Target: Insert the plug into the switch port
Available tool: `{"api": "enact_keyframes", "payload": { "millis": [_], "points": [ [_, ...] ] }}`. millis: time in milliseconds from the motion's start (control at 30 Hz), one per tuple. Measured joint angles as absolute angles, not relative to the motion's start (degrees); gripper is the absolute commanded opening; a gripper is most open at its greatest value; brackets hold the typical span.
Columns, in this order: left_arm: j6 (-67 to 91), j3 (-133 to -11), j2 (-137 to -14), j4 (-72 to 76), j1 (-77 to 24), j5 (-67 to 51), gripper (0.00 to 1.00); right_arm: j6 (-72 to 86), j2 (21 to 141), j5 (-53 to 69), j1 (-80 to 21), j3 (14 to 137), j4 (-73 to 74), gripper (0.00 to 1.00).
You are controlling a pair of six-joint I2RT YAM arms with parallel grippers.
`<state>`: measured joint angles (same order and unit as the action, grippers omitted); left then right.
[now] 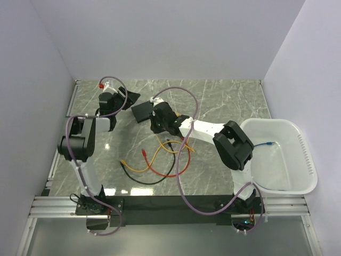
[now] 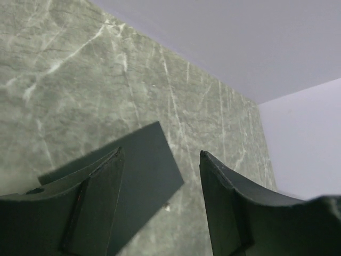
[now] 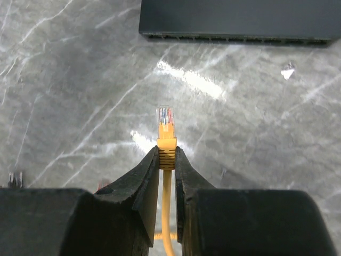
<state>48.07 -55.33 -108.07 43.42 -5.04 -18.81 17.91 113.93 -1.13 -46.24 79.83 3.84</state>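
Approach step. My right gripper (image 3: 167, 156) clenched on RJ45 plug (image 3: 165, 120) at its yellow boot, tip aimed at switch (image 3: 234, 18) port row, well apart. Left gripper (image 2: 161, 152) released, empty, above switch corner. Next: line up with one port, push straight.

open table (image 3: 250, 122) between plug (image 3: 165, 128) and switch (image 3: 234, 18), loose cables (image 1: 154, 162) nearer

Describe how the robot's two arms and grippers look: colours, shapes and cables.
Both arms mix white links with bulky black joint housings: the left arm, the right arm. A thin mauve cable loops loosely along each. The left gripper and right gripper each have two matte black, wedge-shaped fingers tapering to the tips.
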Motion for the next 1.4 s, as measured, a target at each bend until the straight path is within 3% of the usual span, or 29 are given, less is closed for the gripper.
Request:
{"api": "enact_keyframes", "payload": {
  "millis": [233,600,867,1400],
  "points": [
    [49.0,-65.5,-120.6,45.6,-1.6,-24.6,0.66,17.5,116.8,-1.1,-46.2,81.8,4.1,0.0],
    [47.4,-83.0,-131.9,36.0,-0.4,-29.9,0.65,17.0,122.2,-0.4,-46.2,84.8,5.2,0.0],
    [49.5,-82.5,-133.9,30.4,-0.4,-33.5,0.65,16.6,122.8,-0.4,-45.6,86.7,6.0,0.0],
    [52.2,-73.2,-129.8,34.4,-0.6,-36.8,0.63,15.1,125.5,-0.4,-44.8,91.4,6.9,0.0]
  ]
}}
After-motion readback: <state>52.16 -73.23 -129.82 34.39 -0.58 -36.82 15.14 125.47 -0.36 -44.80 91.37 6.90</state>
